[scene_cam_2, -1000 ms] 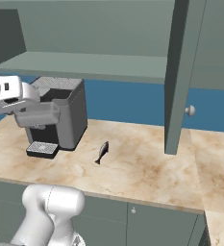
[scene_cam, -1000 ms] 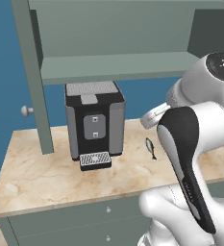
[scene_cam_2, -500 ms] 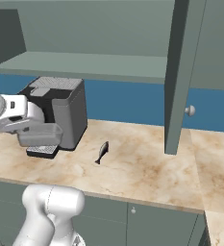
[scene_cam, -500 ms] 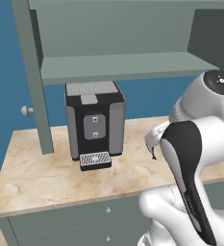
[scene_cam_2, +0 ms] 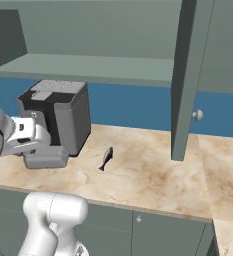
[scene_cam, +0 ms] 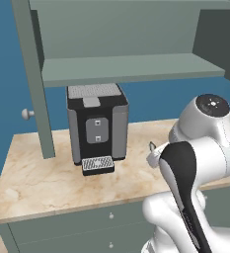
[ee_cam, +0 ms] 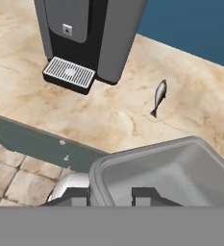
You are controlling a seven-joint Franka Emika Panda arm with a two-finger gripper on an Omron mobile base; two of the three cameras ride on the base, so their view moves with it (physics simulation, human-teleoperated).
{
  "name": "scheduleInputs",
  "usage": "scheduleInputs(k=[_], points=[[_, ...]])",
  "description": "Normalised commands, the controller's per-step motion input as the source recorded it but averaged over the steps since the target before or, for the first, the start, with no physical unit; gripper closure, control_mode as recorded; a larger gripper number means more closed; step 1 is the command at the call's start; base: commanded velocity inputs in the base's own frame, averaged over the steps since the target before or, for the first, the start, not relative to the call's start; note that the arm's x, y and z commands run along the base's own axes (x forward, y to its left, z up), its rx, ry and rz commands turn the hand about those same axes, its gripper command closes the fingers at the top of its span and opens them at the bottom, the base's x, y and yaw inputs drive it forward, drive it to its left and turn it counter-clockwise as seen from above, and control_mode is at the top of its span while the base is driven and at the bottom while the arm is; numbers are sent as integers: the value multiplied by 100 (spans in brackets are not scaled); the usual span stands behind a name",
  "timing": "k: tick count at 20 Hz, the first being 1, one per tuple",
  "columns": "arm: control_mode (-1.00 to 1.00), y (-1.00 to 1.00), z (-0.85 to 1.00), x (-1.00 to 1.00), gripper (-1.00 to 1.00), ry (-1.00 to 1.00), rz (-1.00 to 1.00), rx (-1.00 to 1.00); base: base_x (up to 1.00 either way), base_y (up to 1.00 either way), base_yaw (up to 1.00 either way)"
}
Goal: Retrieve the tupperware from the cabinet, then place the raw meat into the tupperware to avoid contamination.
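The tupperware is a grey translucent box. My gripper is shut on its near rim, and it hangs over the counter's front edge. From the right base view, the gripper holds the tupperware low in front of the coffee machine. The raw meat, a small dark fish, lies on the marble counter to the right of the machine, apart from the box. This fish also shows mid-counter. The cabinet stands open above, and its shelf is bare.
A black and grey coffee machine with a grated drip tray stands on the counter. An open cabinet door with a round knob hangs down at the right. Grey-green drawer fronts run under the counter.
The gripper has come down with the tupperware, from the level of the coffee machine's top to just above the counter. The fish has not moved.
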Motion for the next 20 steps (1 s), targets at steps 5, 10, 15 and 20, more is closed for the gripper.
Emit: scheduleInputs(k=[5,10,15,20], points=[[-100,0,-52,6,100,1,-1,-4,0,0,0],[-100,0,-40,12,100,1,-2,-3,0,0,0],[-100,0,-26,24,100,0,-3,0,0,0,0],[-100,0,-15,33,100,-1,-2,0,0,0,0]])
